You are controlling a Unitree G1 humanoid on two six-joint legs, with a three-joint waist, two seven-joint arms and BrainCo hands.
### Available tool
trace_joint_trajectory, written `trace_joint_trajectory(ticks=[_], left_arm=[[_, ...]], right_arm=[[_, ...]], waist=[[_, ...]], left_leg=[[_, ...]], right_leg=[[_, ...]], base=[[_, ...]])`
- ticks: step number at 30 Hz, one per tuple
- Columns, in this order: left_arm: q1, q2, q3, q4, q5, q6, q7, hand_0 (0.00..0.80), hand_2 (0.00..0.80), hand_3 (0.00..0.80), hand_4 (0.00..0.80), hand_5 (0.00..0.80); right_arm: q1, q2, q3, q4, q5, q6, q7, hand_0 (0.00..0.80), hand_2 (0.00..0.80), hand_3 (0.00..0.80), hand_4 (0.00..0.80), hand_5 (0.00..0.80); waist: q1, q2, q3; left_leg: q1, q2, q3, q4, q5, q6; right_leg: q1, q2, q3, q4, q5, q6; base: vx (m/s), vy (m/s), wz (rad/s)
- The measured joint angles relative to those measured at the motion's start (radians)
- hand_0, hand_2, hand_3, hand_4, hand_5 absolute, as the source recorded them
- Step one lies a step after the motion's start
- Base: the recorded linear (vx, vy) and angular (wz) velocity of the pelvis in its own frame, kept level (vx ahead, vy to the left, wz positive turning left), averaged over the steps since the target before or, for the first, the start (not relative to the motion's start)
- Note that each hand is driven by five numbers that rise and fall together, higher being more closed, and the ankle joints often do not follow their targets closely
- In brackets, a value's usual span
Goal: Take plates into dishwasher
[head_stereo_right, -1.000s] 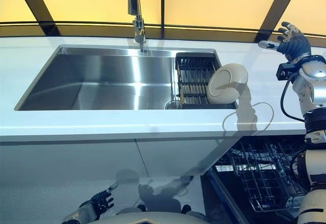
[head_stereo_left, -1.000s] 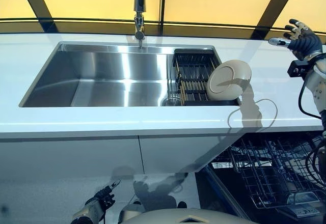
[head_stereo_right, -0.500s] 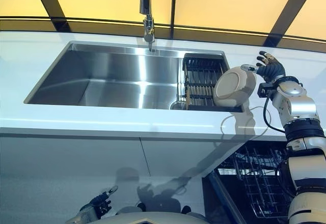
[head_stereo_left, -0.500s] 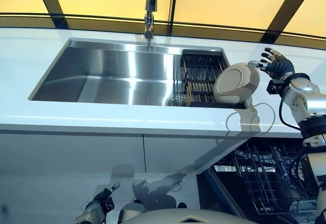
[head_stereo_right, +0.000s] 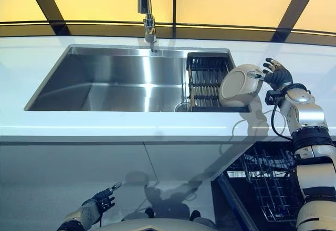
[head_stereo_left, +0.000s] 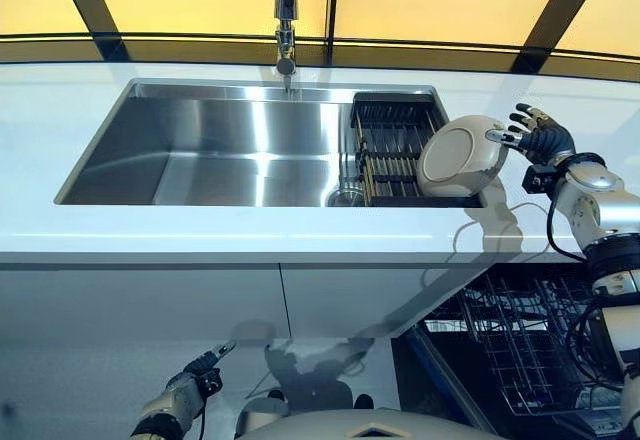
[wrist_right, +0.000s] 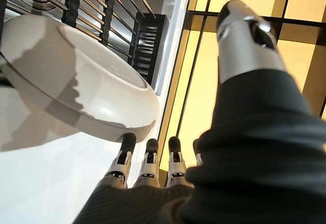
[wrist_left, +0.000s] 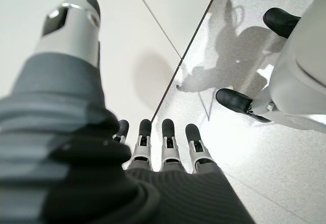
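since half second ago our right hand (head_stereo_left: 540, 138) closed in on round cream ceramic plate (head_stereo_left: 458, 156), fingers spread, thumb tip at its rim.

left eye view: plate leans tilted on right end of black slatted drying rack (head_stereo_left: 392, 148) inside stainless steel sink (head_stereo_left: 200, 145). black wire dishwasher basket (head_stereo_left: 520, 345) pulled out below white counter (head_stereo_left: 300, 240).

right eye view: our left hand (head_stereo_right: 97, 203) hangs low near floor, fingers relaxed, holding nothing.

right wrist view: fingertips (wrist_right: 127, 141) straight, touching plate's underside edge, not curled round it.
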Motion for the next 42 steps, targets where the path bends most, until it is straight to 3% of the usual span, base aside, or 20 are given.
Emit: trace_joint_trajectory(ticks=[16,42], left_arm=[[-0.021,0.002,0.003,-0.001,-0.007,0.03,0.013,0.0,0.0,0.0,0.0,0.0],[-0.029,-0.001,0.005,-0.002,-0.008,0.046,0.027,0.0,0.0,0.0,0.0,0.0]], right_arm=[[0.046,0.0,-0.007,0.002,0.0,-0.003,-0.007,0.0,0.0,0.0,0.0,0.0],[0.047,0.065,0.003,-0.004,0.013,0.023,0.065,0.0,0.0,0.0,0.0,0.0]], waist=[[-0.041,0.018,0.012],[-0.036,0.026,0.018]], left_leg=[[0.014,0.002,0.011,-0.004,0.0,0.0],[0.017,0.002,0.009,-0.004,0.0,0.0]], right_leg=[[0.009,0.003,0.01,0.0,0.0,0.0],[0.013,0.003,0.008,0.0,0.0,0.0]], base=[[0.003,-0.005,-0.01],[0.0,0.0,0.0]])
